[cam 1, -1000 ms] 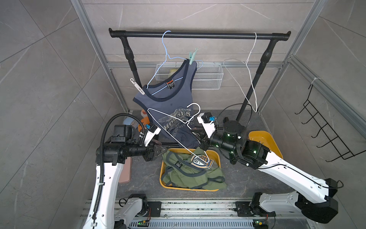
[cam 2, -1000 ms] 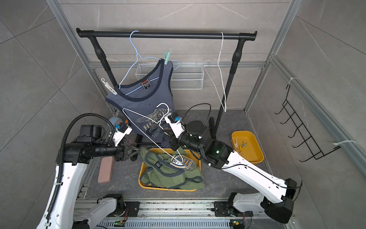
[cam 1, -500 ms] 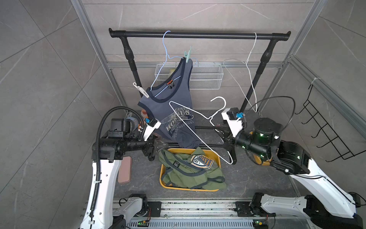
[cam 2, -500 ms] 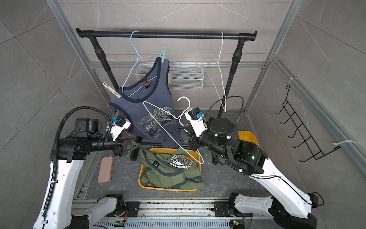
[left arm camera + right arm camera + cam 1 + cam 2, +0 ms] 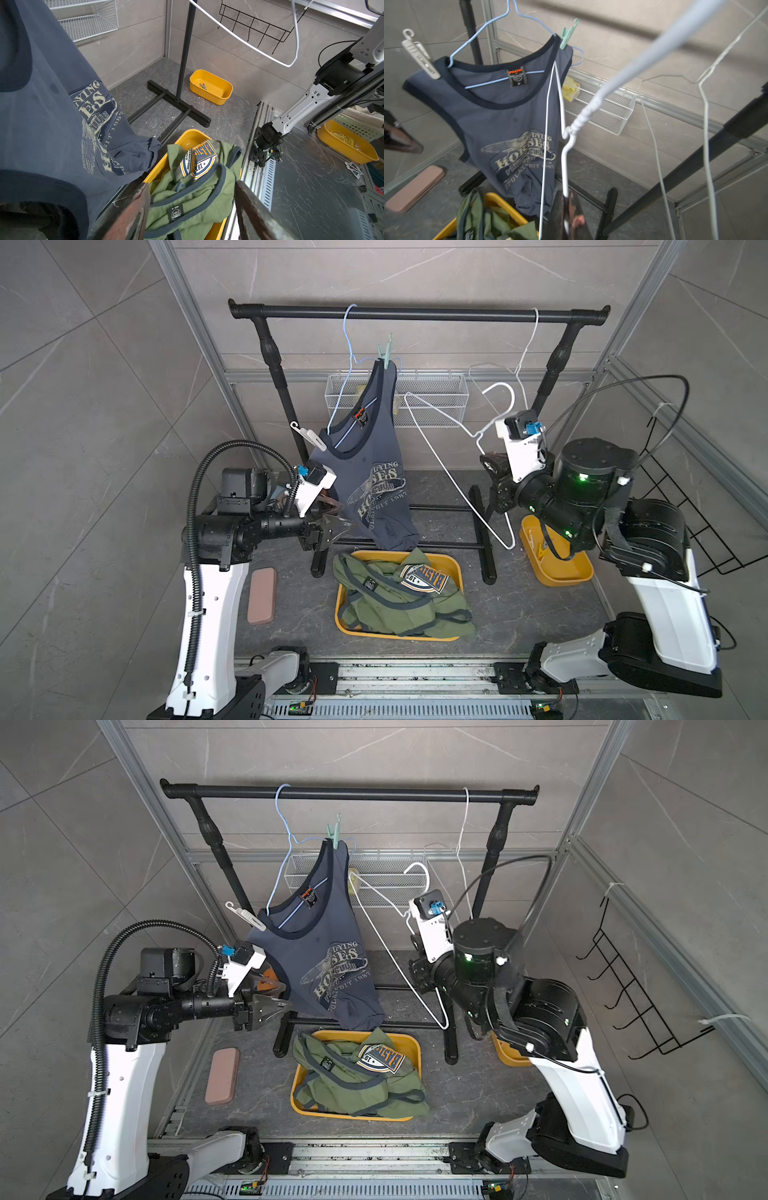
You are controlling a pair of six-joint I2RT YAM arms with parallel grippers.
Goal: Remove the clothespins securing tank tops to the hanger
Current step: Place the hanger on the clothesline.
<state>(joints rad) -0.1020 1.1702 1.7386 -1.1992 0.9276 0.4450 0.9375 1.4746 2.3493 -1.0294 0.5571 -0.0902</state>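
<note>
A navy tank top (image 5: pixel 374 481) hangs from a pale blue hanger (image 5: pixel 348 348) on the black rail. A mint green clothespin (image 5: pixel 568 37) pins its upper strap and a white clothespin (image 5: pixel 420 58) grips its lower shoulder. Olive green tank tops (image 5: pixel 399 601) lie heaped in a yellow bin (image 5: pixel 453 562). My left gripper (image 5: pixel 191 187) is open and empty beside the navy top's lower edge, above the olive heap. Right of the navy top, my right gripper (image 5: pixel 568 195) is shut on a bare white wire hanger (image 5: pixel 449 472) held in the air.
A small yellow bin (image 5: pixel 211 87) with loose clothespins sits on the floor at the right, under my right arm. Another white hanger (image 5: pixel 528 348) hangs on the rail (image 5: pixel 415 315). A wire basket (image 5: pixel 428 402) is on the back wall, and a brown block (image 5: pixel 262 595) lies at the left.
My right arm has carried the white hanger up and to the right, away from the olive tops in the bin. The navy top has swung and now hangs steeper. My left gripper stays beside it.
</note>
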